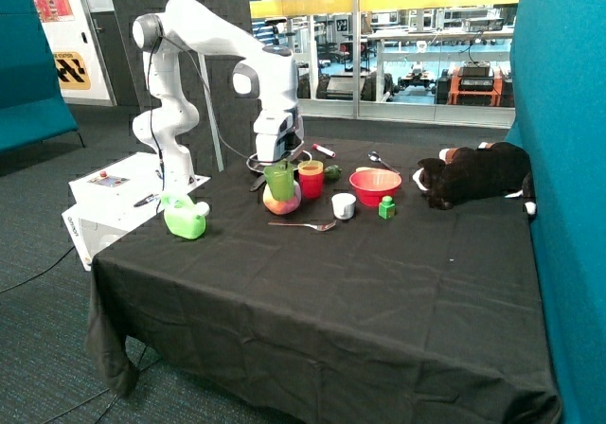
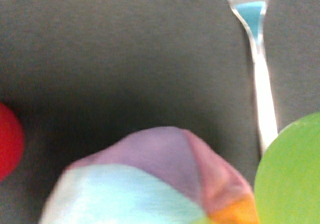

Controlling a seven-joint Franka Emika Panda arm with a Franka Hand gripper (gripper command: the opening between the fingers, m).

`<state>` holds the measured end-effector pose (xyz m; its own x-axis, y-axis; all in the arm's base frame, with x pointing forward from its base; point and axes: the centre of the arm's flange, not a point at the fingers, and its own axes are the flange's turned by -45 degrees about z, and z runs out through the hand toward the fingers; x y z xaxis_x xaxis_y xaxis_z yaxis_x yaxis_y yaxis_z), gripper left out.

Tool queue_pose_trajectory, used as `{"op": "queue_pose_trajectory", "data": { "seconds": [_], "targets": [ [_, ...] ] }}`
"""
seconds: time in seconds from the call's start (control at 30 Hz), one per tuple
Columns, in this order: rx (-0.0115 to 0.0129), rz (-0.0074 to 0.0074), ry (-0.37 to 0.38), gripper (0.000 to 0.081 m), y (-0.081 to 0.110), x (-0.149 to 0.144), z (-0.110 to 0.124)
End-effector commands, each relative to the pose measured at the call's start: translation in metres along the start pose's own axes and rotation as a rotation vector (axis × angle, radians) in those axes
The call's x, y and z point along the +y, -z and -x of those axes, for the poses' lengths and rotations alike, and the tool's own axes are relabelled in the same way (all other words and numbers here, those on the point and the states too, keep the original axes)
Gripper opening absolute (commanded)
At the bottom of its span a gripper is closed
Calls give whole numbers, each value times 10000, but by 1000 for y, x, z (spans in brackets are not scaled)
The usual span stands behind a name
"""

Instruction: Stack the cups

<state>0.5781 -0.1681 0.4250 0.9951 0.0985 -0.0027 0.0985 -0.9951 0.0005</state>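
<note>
A green cup [image 1: 279,180] sits directly under my gripper [image 1: 280,162], right in front of a multicoloured ball [image 1: 281,201]. The gripper has hold of the cup. Beside it on the black cloth stands the pink-red cup [image 1: 311,184] with the yellow cup [image 1: 311,167] nested inside it. The wrist view shows the ball [image 2: 150,184] close up, an edge of the green cup [image 2: 292,174], a sliver of the red cup [image 2: 7,144] and a fork [image 2: 262,84].
Nearby are a small white cup [image 1: 344,205], a red bowl [image 1: 376,185], a green block [image 1: 386,206] and a spoon [image 1: 305,224]. A green bottle [image 1: 185,219] lies near the table corner. A plush dog [image 1: 473,173] lies by the teal wall.
</note>
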Motion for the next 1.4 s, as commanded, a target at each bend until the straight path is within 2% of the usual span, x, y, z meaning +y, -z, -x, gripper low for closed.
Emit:
{"op": "queue_pose_trajectory", "data": {
  "seconds": [0.0, 0.17, 0.37, 1.17, 1.37],
  "targets": [
    [27, -3, 859, 0, 7, -36, -2],
    [27, -3, 1371, 0, 7, -58, -3],
    [27, -2, 1718, 0, 5, -71, -3],
    [27, -2, 2333, 0, 10, -90, -3],
    [27, -1, 2692, 0, 13, -99, -4]
  ]
}}
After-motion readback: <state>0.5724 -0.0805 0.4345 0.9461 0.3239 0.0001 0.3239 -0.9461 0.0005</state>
